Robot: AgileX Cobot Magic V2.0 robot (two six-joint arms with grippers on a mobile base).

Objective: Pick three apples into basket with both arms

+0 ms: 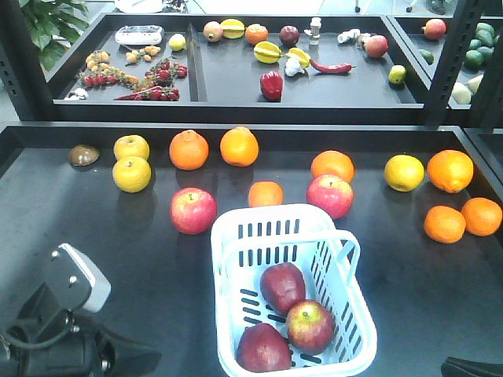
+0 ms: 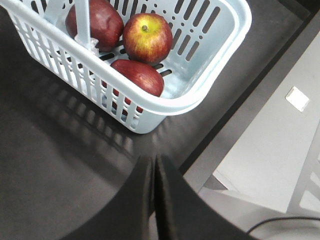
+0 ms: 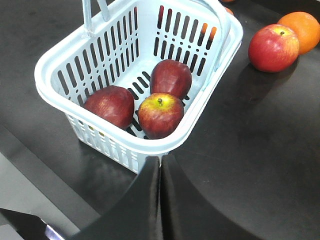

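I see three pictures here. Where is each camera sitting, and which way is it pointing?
Exterior front-facing: high up, looking forward and down over the black table and shelf of fruit; the left arm shows bottom left.
Left wrist-mounted: on the left arm, looking past the closed left gripper at the basket.
Right wrist-mounted: on the right arm, looking past the closed right gripper at the basket from its other side.
All three share the basket holding the three apples.
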